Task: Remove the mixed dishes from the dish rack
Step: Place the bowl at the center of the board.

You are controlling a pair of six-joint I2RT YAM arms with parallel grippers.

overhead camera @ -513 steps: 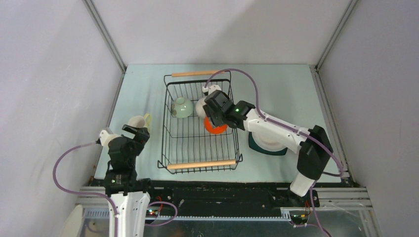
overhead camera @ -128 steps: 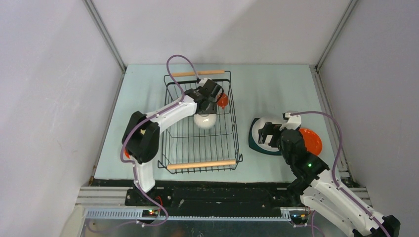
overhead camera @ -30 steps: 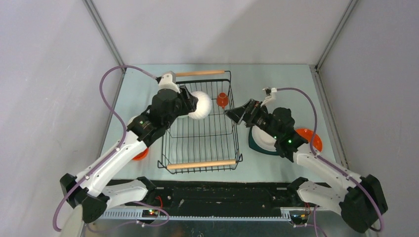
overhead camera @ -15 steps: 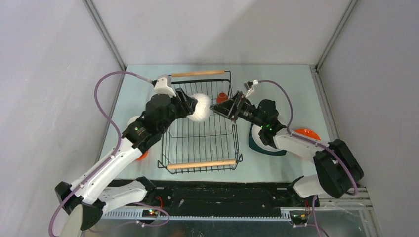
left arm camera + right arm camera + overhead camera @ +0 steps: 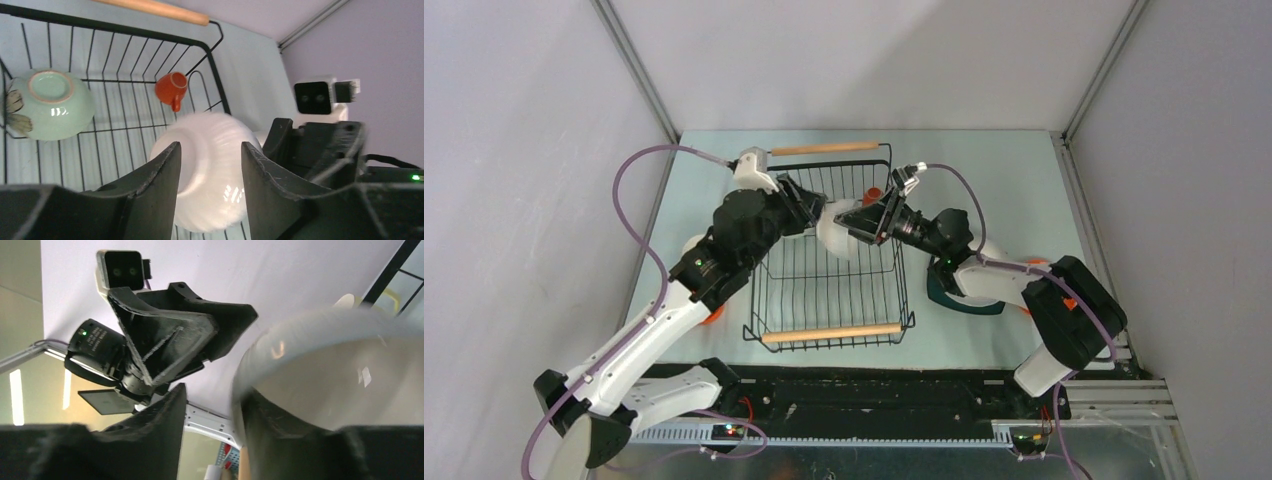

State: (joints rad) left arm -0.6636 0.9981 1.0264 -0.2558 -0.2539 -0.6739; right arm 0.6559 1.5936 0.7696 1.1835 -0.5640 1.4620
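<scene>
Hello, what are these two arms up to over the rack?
The left end effector holds a white bowl above the dish rack. The right end effector, open, is right at the bowl's rim, which looks like a handover between the arms. A green bowl and an orange cup lie in the rack.

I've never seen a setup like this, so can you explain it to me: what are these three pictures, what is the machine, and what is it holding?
The machine is two robot arms fixed at the near edge of a table. One picture looks down from above. The other two come from small cameras on each arm's wrist. On the table stands a black wire dish rack. Inside it are a pale green bowl, upside down, and a small orange cup. The left tool holds a white bowl above the rack. The right tool is open and close against that bowl, not gripping it as far as I can see.
</scene>
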